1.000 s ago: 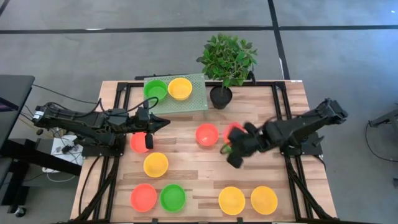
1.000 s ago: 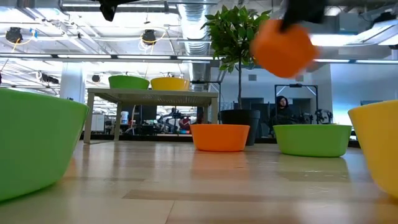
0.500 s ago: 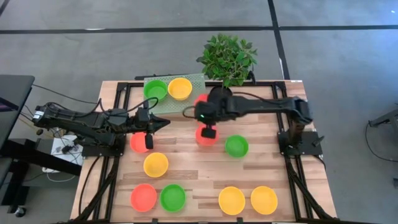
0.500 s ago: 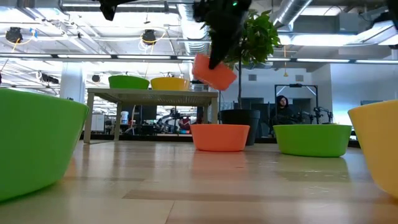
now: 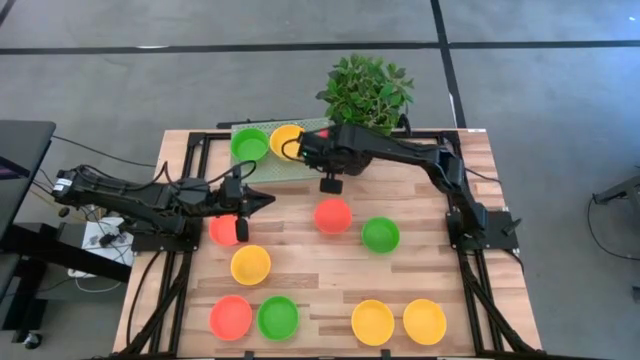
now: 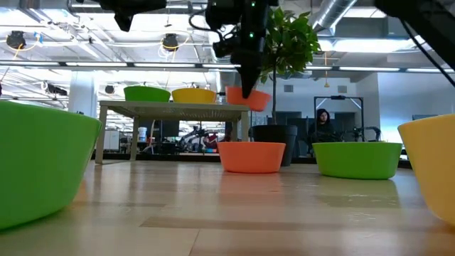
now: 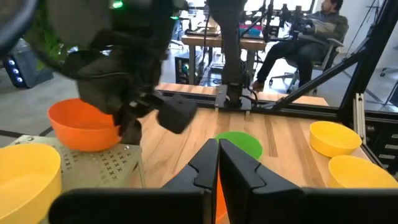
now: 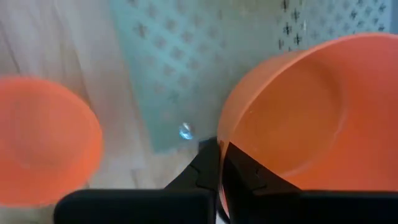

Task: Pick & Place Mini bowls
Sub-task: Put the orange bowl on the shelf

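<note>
High view: the right gripper (image 5: 321, 150) is seen stretched across the table to the near corner of the green perforated mat (image 5: 300, 167), its fingers closed on the rim of a red-orange bowl (image 5: 322, 131) that is carried above the mat's edge, just beside the yellow bowl (image 5: 284, 139) and the green bowl (image 5: 248, 145) resting on that mat. In the right wrist view the held bowl's wall (image 8: 311, 118) is seen pinched between the two dark fingers, with the patterned mat beneath and a second red-orange bowl (image 8: 43, 140) on the wood beyond. In the low view the carried bowl (image 6: 248, 98) is shown tilted, level with the mat's raised platform. The left gripper (image 5: 240, 228) is held closed and empty over a red-orange bowl (image 5: 222, 230) at the left side of the table (image 5: 470, 160). The remaining bowls lie on the wood: a red-orange one (image 5: 333, 215) and a green one (image 5: 380, 234) near the middle, a yellow one (image 5: 250, 264) below the left gripper, and along the front edge a red-orange (image 5: 231, 317), a green (image 5: 278, 317) and two yellow ones (image 5: 373, 321) (image 5: 424, 321). A potted plant (image 5: 366, 92) stands at the far edge, beside the mat.
</note>
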